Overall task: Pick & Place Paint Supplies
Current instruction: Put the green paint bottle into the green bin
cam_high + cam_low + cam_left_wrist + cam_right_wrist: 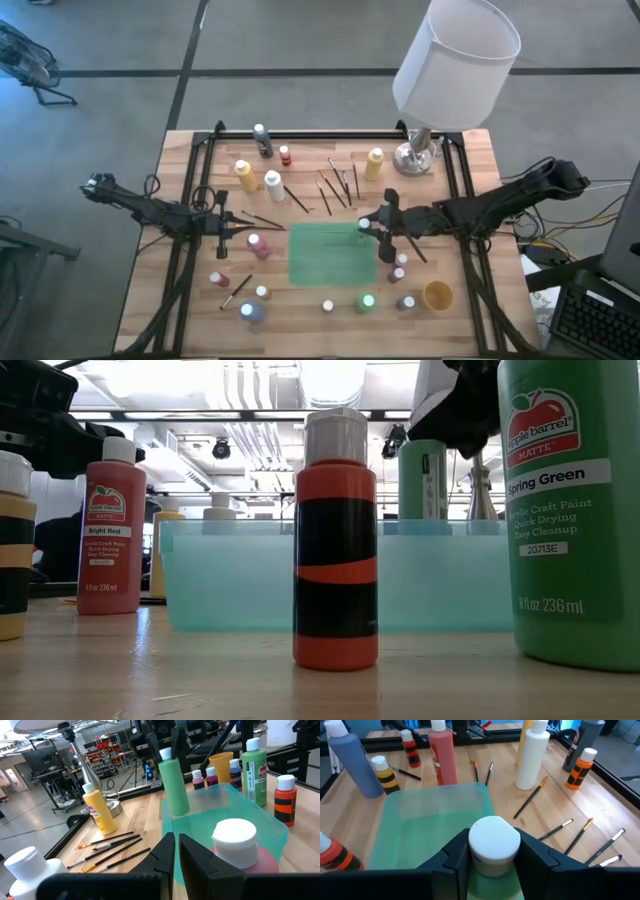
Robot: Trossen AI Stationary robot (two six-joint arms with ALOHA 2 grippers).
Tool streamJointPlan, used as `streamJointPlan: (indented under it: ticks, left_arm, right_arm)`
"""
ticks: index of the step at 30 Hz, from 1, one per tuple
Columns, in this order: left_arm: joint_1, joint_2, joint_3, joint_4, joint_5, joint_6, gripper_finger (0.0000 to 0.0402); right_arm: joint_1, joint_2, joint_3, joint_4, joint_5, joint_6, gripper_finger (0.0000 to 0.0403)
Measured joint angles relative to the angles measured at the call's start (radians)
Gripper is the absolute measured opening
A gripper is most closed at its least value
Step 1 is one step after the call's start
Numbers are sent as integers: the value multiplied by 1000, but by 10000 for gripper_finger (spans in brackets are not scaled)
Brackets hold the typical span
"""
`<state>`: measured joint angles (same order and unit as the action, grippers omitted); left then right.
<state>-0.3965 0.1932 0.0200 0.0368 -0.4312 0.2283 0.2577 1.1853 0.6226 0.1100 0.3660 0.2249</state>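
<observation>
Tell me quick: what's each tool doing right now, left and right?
Left tool: closed, holding nothing, beside the translucent green plastic bin.
Right tool: clamped on a white-capped green paint bottle over that bin.

Two dark, near-black jointed arms, slim links, cables trailing at outer ends. Left claw [175,857] and right claw [492,857]: angular matte black fingers, faceted edges.
</observation>
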Motion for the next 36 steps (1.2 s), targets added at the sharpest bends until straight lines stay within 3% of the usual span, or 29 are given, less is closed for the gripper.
streamJointPlan:
  ticks: [21,28,36]
  left_arm:
    - [0,0,0,0,0,0,30]
    - [0,0,0,0,0,0,30]
    - [0,0,0,0,0,0,30]
  right_arm:
    - [-34,1,-121,99,29,59,127]
    - [-63,0,-134,119,29,45,114]
    - [-63,0,-135,115,29,60,181]
